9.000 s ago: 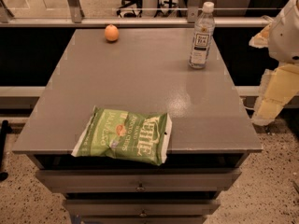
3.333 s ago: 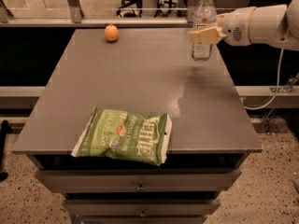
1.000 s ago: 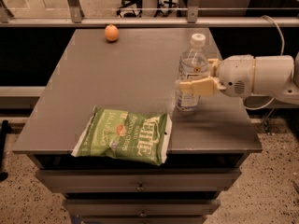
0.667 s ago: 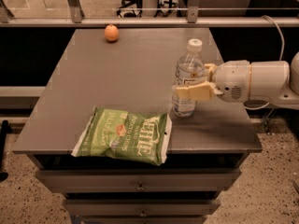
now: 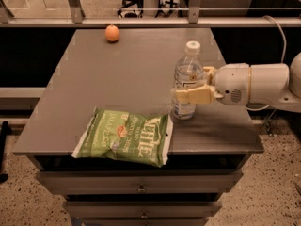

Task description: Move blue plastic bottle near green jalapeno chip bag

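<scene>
Our gripper (image 5: 186,86) releases the clear, white-capped blue plastic bottle (image 5: 187,67). Left of it lies the crinkly green jalapeno chip bag (image 5: 124,136), lettered "Kettle".

The white arm (image 5: 256,84) reaches in level from the right, its claw (image 5: 187,93) opening around the middle of the blue plastic bottle (image 5: 188,72), cream fingers (image 5: 194,96) pointing left.

My pincer (image 5: 190,94) reaches in from the right, opening round the bottle (image 5: 188,72), just beside the chip bag (image 5: 124,137). Middle and left of the surface (image 5: 117,79) lie open; an orange (image 5: 112,33) sits at the far edge.
</scene>
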Controlling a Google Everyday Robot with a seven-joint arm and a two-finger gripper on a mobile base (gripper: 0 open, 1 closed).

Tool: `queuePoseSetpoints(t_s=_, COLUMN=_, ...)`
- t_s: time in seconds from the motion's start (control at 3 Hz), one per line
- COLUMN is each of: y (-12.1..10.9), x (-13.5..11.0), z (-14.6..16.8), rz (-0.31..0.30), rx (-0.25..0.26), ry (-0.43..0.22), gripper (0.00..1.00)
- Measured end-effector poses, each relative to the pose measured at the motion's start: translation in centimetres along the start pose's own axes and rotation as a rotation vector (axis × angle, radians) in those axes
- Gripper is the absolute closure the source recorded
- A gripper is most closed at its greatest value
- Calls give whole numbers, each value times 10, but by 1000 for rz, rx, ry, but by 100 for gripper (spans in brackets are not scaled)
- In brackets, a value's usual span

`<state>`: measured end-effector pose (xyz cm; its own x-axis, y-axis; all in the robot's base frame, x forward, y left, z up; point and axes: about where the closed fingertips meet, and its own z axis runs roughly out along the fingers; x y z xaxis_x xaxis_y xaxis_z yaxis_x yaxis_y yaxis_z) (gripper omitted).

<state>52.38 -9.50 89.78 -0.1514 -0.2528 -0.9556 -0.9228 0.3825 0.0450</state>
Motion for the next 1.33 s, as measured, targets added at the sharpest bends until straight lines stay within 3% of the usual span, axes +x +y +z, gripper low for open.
queuePoseSetpoints(t_s=0.33, y=1, x=3, z=2, rz=5, rx=-5, ry=1, gripper=8)
queuePoseSetpoints(t_s=0.67, y=2, x=13, z=8, rz=18, rx=-16, ry=3, gripper=0)
queuePoseSetpoints(t_s=1.0, y=-10, x=10, z=-3, rz=-8, rx=-7, ry=8, gripper=0)
queuePoseSetpoints(t_s=1.33, y=-38, x=-9, z=-34, rz=-80, rx=22, ry=32, gripper=0)
